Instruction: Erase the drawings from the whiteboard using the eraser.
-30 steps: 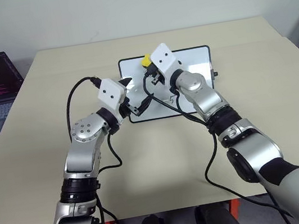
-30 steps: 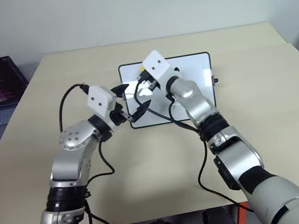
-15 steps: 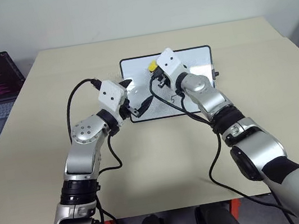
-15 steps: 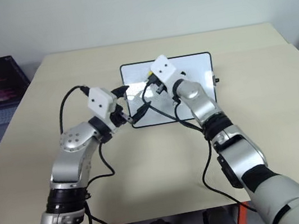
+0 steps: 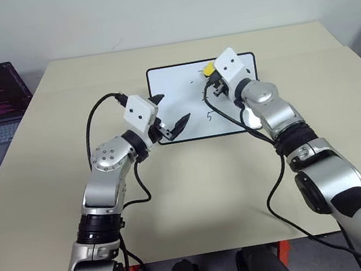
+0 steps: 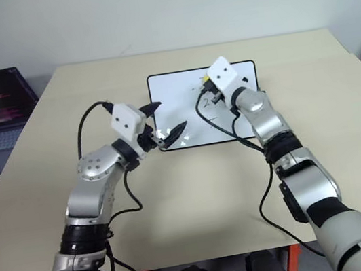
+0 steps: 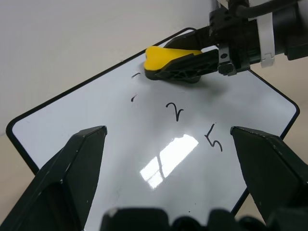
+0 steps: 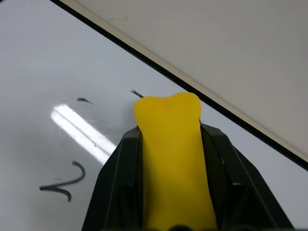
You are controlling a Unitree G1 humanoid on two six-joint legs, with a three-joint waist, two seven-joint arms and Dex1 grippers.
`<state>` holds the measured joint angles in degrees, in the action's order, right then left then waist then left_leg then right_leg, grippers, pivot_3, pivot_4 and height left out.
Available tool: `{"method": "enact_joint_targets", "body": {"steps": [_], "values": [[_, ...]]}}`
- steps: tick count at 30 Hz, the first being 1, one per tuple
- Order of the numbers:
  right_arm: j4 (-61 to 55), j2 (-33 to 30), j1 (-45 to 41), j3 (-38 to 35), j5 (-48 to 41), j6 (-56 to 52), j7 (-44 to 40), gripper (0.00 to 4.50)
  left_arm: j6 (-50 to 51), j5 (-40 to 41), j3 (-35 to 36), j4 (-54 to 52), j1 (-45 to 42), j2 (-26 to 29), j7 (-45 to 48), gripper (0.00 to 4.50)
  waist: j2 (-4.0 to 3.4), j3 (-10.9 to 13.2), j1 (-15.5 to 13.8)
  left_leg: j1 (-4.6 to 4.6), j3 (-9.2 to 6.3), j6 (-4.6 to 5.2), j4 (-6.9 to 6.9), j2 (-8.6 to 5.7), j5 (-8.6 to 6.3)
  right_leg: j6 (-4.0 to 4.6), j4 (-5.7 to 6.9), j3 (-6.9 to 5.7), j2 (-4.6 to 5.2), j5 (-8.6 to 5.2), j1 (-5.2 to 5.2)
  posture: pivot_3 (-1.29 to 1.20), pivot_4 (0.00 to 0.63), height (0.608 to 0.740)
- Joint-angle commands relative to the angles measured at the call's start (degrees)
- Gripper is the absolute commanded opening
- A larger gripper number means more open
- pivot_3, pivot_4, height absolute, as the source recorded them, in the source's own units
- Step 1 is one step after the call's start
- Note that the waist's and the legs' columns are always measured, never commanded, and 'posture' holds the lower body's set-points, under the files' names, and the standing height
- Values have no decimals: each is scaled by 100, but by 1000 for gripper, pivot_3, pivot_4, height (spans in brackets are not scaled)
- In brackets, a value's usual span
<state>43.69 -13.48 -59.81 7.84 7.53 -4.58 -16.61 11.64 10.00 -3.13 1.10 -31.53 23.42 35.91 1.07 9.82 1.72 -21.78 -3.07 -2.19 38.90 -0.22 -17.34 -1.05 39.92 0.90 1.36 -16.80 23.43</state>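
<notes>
I see the right claw clamped on the eraser, arm stretched level, pressing it near the whiteboard's far edge beside the drawings. Left claw hovers level, open and empty, over the near left corner.

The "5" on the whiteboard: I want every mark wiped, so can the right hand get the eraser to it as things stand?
Probably yes. The right hand holds the eraser on the whiteboard, and only drawn marks lie between it and the "5".
</notes>
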Motion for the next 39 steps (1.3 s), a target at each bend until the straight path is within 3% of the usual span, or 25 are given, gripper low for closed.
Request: {"method": "enact_joint_targets", "body": {"steps": [1,27,39], "values": [[-34,-146,199,-117,11,-248,2,1301,-157,-29,44,-41,-144,23,41,4500,0,0,2,2,1,0,0,0,0,0,0,1,0,0,-2,0,150,740],[-1389,393,321,-103,-261,-1097,-27,1301,-119,-44,71,-92,-157,89,63,4500,0,0,26,7,0,1,-1,1,0,-1,-2,1,-2,0,-7,0,150,740],[-999,763,-211,-131,-374,-1026,-87,1301,-147,-61,58,-76,-153,59,41,4500,-1,1,20,-9,2,0,-5,1,0,-1,-9,2,-1,0,10,0,150,740]]}}
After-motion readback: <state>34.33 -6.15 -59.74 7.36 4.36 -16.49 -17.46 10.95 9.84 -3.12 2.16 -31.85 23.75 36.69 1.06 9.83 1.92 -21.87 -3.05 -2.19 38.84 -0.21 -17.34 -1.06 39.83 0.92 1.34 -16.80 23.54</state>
